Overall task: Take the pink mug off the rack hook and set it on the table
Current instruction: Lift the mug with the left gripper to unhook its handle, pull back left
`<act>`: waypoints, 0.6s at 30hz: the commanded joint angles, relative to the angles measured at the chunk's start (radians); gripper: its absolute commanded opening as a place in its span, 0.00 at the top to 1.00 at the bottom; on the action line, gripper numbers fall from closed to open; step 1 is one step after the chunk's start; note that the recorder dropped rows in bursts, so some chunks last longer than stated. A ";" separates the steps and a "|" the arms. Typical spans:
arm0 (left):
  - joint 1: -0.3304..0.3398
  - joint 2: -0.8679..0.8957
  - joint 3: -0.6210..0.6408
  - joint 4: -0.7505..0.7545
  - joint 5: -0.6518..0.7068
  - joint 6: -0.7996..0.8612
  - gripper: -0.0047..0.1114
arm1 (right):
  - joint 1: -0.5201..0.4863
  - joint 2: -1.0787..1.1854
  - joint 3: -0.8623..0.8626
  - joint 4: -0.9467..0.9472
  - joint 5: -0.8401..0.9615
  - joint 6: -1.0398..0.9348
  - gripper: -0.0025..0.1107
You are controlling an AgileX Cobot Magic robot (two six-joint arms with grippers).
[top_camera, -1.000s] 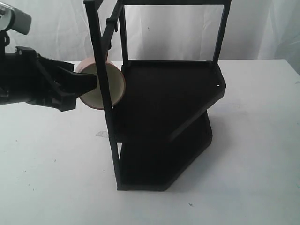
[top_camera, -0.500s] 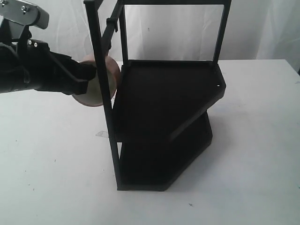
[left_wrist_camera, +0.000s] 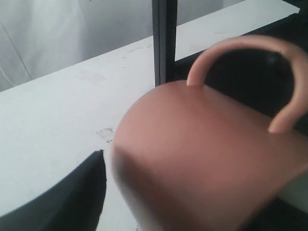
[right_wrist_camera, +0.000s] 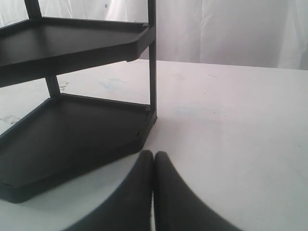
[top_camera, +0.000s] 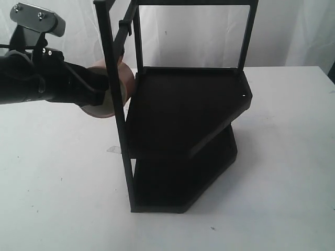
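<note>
The pink mug (top_camera: pixel 127 86) hangs in the air beside the rack's front left post, tilted on its side, its cream rim toward the table (top_camera: pixel 57 188). My left gripper (top_camera: pixel 102 86) is partly open at its rim. In the left wrist view the pink mug (left_wrist_camera: pixel 202 159) fills the picture; its loop handle (left_wrist_camera: pixel 288 72) has nothing through it, and one black finger (left_wrist_camera: pixel 62 197) shows. The rack hook (top_camera: pixel 125 25) sticks out higher up, bare. My right gripper (right_wrist_camera: pixel 153 161) is shut and empty, low over the table; the exterior view does not show it.
The tall black two-shelf rack (top_camera: pixel 188 104) stands mid-table, its shelves bare. Its post (left_wrist_camera: pixel 164 43) rises just in front of the mug. The rack's lower shelf (right_wrist_camera: pixel 72 139) lies close in front of my right gripper. White tabletop spreads left of and in front of the rack.
My left wrist has rolled and sunk slightly. The mug turned with it: its cream opening faced the exterior camera, and now is turned partly away. It stays beside the post.
</note>
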 commanded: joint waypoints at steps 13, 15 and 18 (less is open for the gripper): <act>-0.006 0.066 -0.042 -0.015 0.005 -0.003 0.45 | -0.003 -0.006 0.005 -0.007 -0.009 -0.004 0.98; -0.006 0.066 -0.042 -0.015 0.005 -0.003 0.49 | -0.003 -0.006 0.005 -0.007 -0.009 -0.004 0.98; -0.006 0.066 -0.042 -0.015 0.007 -0.003 0.59 | -0.003 -0.006 0.005 -0.007 -0.009 -0.004 0.98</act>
